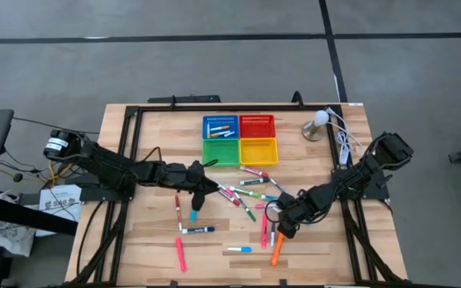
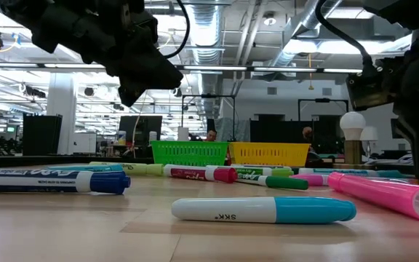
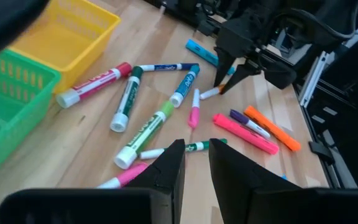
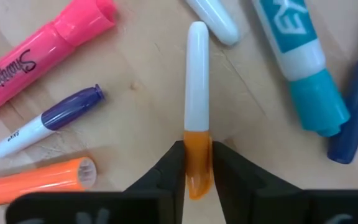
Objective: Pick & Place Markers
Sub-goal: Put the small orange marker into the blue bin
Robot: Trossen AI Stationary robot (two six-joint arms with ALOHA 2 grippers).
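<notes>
Right claw point(image 4: 197, 163) clamped on orange-capped white marker point(image 4: 197, 93) at tabletop; left claw point(image 3: 196, 163) part open, empty, aloft

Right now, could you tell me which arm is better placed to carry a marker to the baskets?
The right: its gripper is already shut on the orange-capped white marker. The left gripper hovers part open and empty.

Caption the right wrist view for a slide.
Right end effector shut on a white marker's orange cap, beside pink and purple-capped markers.

White marker point(image 4: 197, 81), orange cap point(image 4: 197, 160)
</notes>
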